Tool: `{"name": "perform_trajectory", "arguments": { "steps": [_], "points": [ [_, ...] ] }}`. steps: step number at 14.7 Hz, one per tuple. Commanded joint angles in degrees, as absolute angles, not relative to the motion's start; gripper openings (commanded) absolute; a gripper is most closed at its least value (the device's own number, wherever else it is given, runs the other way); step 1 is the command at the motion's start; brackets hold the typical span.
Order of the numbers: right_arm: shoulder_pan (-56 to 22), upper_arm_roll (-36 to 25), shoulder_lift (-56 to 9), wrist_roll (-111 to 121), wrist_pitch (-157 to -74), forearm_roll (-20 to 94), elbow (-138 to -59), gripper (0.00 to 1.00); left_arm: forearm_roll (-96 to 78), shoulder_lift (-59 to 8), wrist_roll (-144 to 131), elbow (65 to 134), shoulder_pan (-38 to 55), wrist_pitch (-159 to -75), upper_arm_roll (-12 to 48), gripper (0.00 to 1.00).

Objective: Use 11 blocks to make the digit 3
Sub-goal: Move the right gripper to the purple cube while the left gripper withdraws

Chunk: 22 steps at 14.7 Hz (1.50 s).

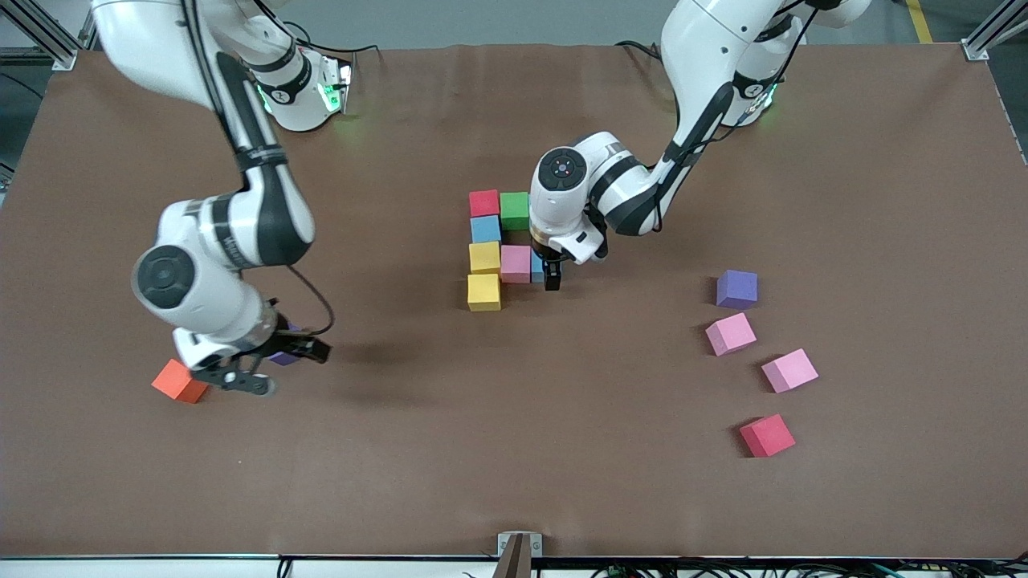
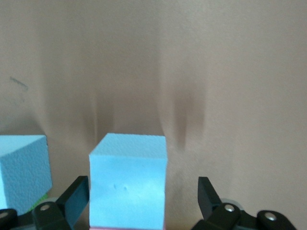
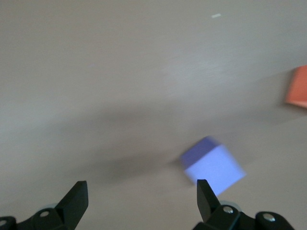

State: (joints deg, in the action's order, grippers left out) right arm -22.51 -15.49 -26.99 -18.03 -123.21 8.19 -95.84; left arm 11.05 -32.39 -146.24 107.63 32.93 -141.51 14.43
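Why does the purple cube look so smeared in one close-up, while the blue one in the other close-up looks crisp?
In the right wrist view the purple cube and orange cube are streaked, which looks like motion blur, with a soft shadow beside the purple one. In the left wrist view the blue cube is sharp between the open left hand, with faint shadow streaks on the table. The front view is evenly lit.
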Motion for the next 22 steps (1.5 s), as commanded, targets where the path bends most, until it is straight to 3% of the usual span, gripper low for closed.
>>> {"name": "perform_trajectory", "arguments": {
  "steps": [1,9,22],
  "points": [
    [-17.76,-13.97,-26.37,-9.80,-123.05,6.86,-97.03,1.00,12.13,-29.02,-146.16,107.67,32.35,-139.58,14.59,1.00],
    [-14.95,-13.10,-27.69,10.70,-123.31,6.86,-101.33,1.00,11.87,-26.11,-134.41,96.60,27.35,-125.52,14.50,1.00],
    [-14.33,-12.13,-31.28,22.23,-126.21,6.94,-103.62,1.00,12.04,-24.17,-97.85,90.62,15.65,-120.60,14.41,1.00]
  ]
}}
